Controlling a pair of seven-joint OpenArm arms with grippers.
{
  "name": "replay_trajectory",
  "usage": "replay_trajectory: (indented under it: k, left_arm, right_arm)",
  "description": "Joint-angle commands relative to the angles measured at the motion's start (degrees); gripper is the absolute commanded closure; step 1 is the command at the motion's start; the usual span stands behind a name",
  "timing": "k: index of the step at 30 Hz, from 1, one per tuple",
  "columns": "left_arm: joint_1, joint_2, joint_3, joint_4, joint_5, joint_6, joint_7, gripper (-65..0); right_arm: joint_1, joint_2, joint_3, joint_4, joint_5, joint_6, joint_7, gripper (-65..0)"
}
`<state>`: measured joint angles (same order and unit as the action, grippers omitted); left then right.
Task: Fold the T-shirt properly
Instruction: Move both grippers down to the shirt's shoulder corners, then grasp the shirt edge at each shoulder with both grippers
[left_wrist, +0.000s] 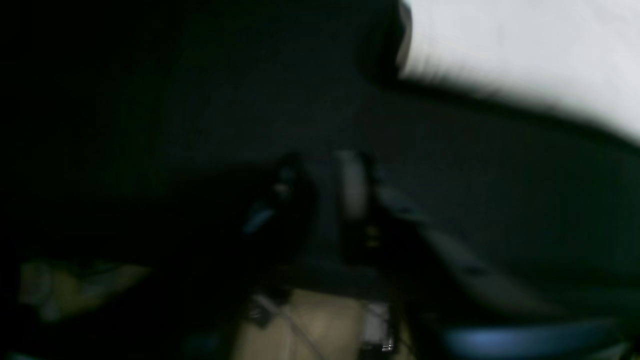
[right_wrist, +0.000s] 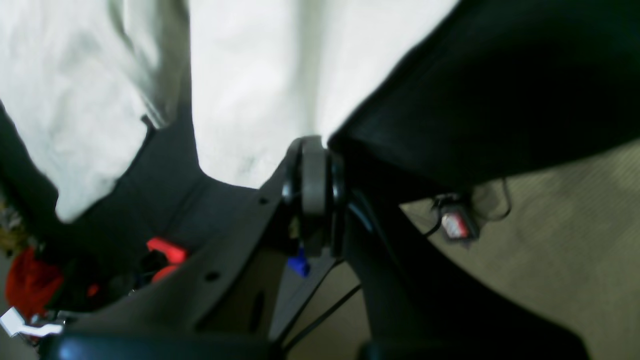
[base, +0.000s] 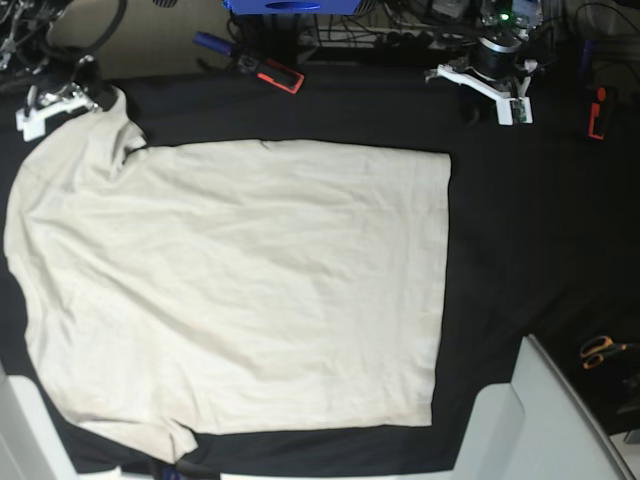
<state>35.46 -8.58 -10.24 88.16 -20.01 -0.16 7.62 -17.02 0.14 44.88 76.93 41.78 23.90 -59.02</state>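
The right pincer (right_wrist: 314, 150) is pinched shut on the T-shirt (base: 240, 290) edge, the left pincer (left_wrist: 320, 192) looks partly open and empty, so next comes gripping the shirt's other corner with it.

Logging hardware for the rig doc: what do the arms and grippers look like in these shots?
Right gripper: dark grey or black fingers with a lighter grey pad, black cables trailing beneath. Left gripper: blurred, dark fingers, one pale pad. In the base view, light grey arm shells sit at the bottom corners.
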Motion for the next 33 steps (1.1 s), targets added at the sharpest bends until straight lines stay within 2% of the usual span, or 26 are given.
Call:
replay_trajectory:
  k: [1,2,3,6,11,23,33]
  left_arm:
    - [0.4,-1.7,-0.2,0.5,-2.3,0.4,-1.2,-23.5]
    - [0.4,-2.5,0.1,-0.2,-4.7,0.4,-1.2,-27.2]
    - [0.2,-2.8,0.1,-1.0,-6.8,0.4,-1.2,-28.1]
    - [-2.0,-2.8,0.2,-4.2,-10.7,0.4,-1.2,-28.1]
    - [-4.8,-2.5,1.6,-7.8,-13.4,0.4,-1.1,-28.1]
    - [-11.6,-2.5,9.8,-12.0,-13.4,0.4,-1.1,-28.1]
    - [-13.4,-2.4,13.2,-11.7,-13.4,0.4,-1.2,-28.1]
  right_arm:
    - [0.0,0.7,0.3,0.5,0.7,0.4,-0.1,-0.3]
    - [0.0,0.7,0.0,0.5,0.7,0.4,0.0,-0.3]
    - [0.0,0.7,0.0,0.5,0.7,0.4,0.0,-0.3]
    - [0.0,0.7,0.0,0.5,0.7,0.4,0.0,-0.2]
    - [0.1,0.7,0.3,0.5,0.6,0.4,0.0,-0.2]
    - [0.2,0.7,0.4,0.5,0.6,0.4,0.1,-0.2]
    - [0.2,0.7,0.2,0.5,0.6,0.4,0.1,-0.2]
